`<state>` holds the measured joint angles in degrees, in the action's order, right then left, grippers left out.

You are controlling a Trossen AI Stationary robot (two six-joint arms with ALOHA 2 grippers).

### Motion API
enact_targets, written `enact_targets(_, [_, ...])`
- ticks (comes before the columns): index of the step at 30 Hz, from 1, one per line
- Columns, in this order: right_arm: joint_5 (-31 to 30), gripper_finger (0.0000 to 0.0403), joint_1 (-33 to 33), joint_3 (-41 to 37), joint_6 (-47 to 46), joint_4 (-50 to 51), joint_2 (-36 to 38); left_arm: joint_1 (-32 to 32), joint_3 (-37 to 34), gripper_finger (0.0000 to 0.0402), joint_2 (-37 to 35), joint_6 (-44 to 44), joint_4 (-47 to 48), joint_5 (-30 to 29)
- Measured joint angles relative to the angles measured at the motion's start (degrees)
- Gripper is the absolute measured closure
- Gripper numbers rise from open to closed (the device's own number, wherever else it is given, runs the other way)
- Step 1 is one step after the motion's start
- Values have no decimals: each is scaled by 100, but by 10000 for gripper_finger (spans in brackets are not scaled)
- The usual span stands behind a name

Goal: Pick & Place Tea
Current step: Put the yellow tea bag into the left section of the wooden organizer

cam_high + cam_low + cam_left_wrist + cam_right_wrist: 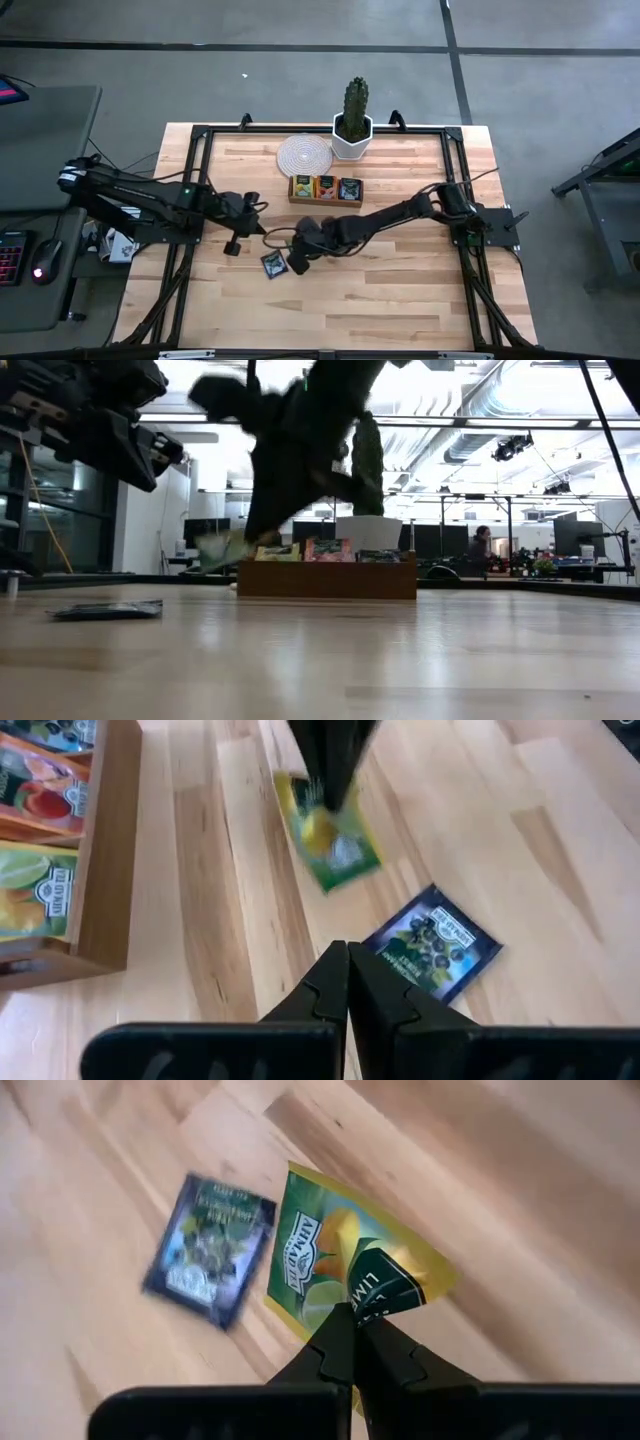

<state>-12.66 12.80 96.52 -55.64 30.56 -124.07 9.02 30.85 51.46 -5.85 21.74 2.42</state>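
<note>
Right fingers [352, 1342] pinch the flat green-yellow foil tea packet [340, 1265] by one corner, lifted off the bench [400, 300]. It looks light, floppy, probably slippery. Left fingers [347, 982] shut, empty.

From above, the dark right gripper [298, 262] covers the yellow-green lime tea packet completely. At table height that packet [222, 549] is a blurred smear beneath the dark arm. The left wrist view shows it [330, 838] blurred, label unreadable, its top hidden behind dark fingers. The dark blue square tea packet [209, 1248] is fairly sharp, print visible. The brown wooden tray [100, 850] runs off the picture's edge, its packets partly cut off.
</note>
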Motion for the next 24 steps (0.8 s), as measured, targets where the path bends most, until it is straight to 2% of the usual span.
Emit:
enact_targets(5, [-137, 403, 2, 1151, 1837, 1465, 2, 0, -2, 400, -42, 264, -169, 63])
enact_targets(9, [-497, 403, 17, 1864, 3160, 2416, 13, 0, -2, 400, -42, 467, -882, 475])
enact_targets(12, [-725, 402, 14, 2231, 3772, 3002, 13, 0, 0, 400, -17, 780, -1604, 540])
enact_targets(15, [-834, 402, 9, 2415, 4155, 3331, 22, -2, 0, 394, -15, 1221, -2016, 206])
enact_targets(19, [-862, 402, 11, 2532, 4438, 3653, 22, -7, 0, 356, -15, 1542, -2200, -258])
enact_targets(24, [-908, 402, 95, 2530, 4803, 3652, 20, -4, 0, 270, 60, 1824, -2362, -492])
